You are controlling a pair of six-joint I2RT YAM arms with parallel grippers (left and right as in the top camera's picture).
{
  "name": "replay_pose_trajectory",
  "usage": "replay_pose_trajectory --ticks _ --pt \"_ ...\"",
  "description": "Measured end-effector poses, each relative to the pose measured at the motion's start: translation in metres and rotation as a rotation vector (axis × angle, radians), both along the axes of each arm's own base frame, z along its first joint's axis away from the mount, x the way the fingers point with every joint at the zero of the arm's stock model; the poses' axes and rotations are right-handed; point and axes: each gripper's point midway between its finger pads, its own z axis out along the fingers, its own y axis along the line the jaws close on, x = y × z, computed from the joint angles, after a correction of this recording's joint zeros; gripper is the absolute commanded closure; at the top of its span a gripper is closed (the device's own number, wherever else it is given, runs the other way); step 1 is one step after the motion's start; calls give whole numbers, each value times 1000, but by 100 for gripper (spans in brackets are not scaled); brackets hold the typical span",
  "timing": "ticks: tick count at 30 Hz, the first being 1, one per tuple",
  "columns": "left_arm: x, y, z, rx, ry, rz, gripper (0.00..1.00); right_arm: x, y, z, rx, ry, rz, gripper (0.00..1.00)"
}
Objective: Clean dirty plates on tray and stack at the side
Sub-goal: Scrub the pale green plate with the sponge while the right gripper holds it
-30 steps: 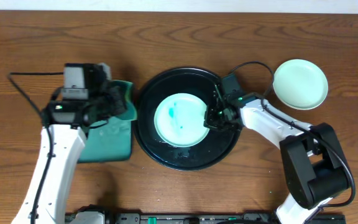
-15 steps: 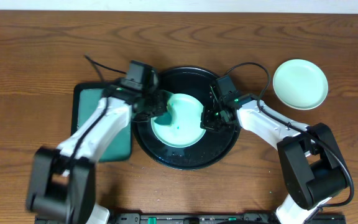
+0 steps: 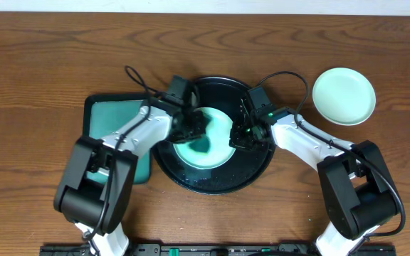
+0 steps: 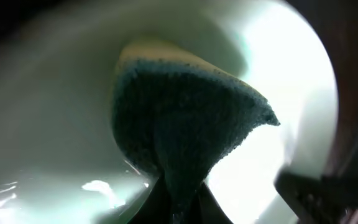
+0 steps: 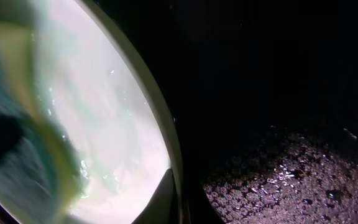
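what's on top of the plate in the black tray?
A sponge, pinched in the left claw, presses on the plate. Whatever lies beneath the sponge is covered.

No word, number, brand or sign can be read in any of the three views. In the overhead frame, the mint plate (image 3: pixel 219 128) at centre, the second plate (image 3: pixel 344 96) at the upper right, the black tray (image 3: pixel 212 181) and the green tray (image 3: pixel 105 117) at the left show only plain surfaces. The sponge (image 4: pixel 185 118) filling the left wrist frame bears no print either. The right wrist frame is too dark and too close to show any lettering.
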Motion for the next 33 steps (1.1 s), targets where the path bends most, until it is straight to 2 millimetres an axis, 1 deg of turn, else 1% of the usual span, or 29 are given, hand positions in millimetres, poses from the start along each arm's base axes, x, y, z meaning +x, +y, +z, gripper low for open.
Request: replay_pose_trajectory --ticks 4,6,9,13,19,22,25,28,33 --pt "-23 -31 0 -28 20 -96 93 0 0 0 0 0 0 99" --pt "-33 -43 0 -32 21 -136 93 0 0 0 0 0 0 99" --pt "-35 -48 1 -31 13 -149 93 0 0 0 0 0 0 99" --pt "-33 -46 0 -19 6 -144 93 0 0 0 -1 1 0 99" --pt "-21 -37 0 -11 -19 -110 93 -2 -1 0 -6 13 0 99" --pt "6 -22 1 -3 -84 -48 93 -4 -1 -1 -5 20 1 99" --pt "30 4 1 34 -128 27 93 -5 0 0 -8 21 4 99" --pt "35 16 0 56 -135 45 93 -6 0 -1 -9 25 7 99" --pt "35 28 -1 128 -134 44 93 -6 1 -1 -10 29 5 99"
